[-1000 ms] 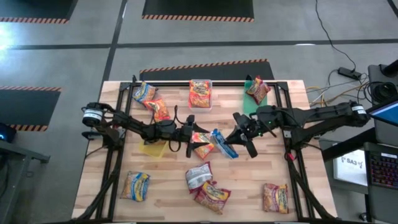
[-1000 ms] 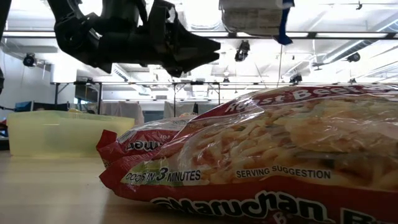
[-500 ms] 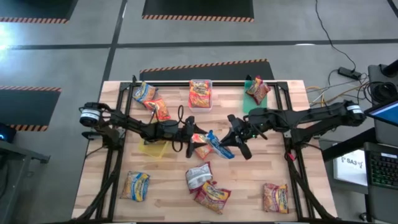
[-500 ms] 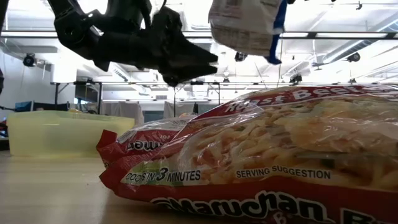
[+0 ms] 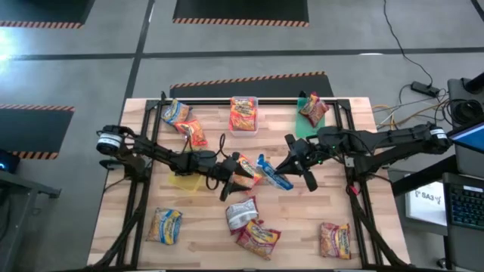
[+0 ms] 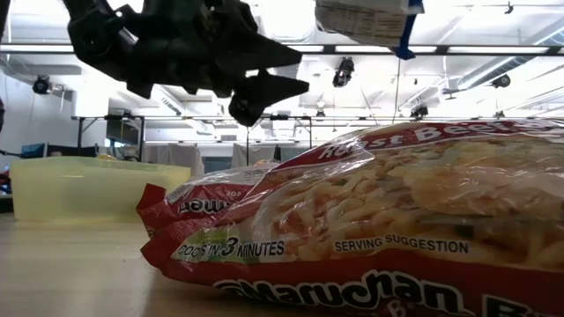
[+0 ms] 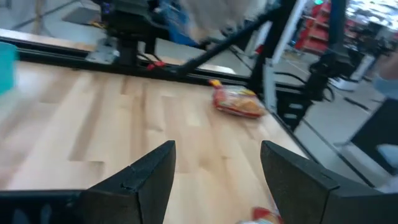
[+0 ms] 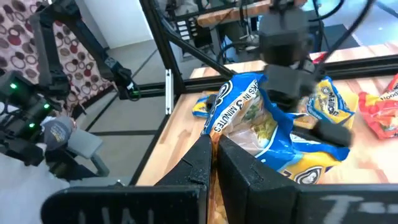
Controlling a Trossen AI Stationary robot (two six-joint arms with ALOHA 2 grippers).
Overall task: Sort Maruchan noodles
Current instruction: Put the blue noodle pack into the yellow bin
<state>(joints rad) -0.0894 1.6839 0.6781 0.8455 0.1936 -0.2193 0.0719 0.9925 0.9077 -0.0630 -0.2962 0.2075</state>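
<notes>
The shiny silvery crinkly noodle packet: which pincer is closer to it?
Left. The left pincer hangs open just beside the silvery packet; the right pincer is farther off, gripping a blue-and-yellow packet.

Both arms matte black, jointed, w/ thin black cables looped alongside. Silver-grey collar near each base. Left gripper (image 7: 214, 180): two broad black wedge fingers. Right gripper (image 8: 214, 163): narrow black fingers, flat black crossbar behind.

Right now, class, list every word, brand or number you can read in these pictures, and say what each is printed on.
"Maruchan", "Roast Beef", "3 MINUTES", "SERVING SUGGESTION": on the big red crinkly plastic noodle packet nearest the low camera.
Upside-down lettering, not clear enough to read: on the dark red packet behind it.
"IN 3 MINUTES": on the blue-and-yellow packet clamped in the right gripper.
Other packets' print in the overhead view: too small to read.
</notes>
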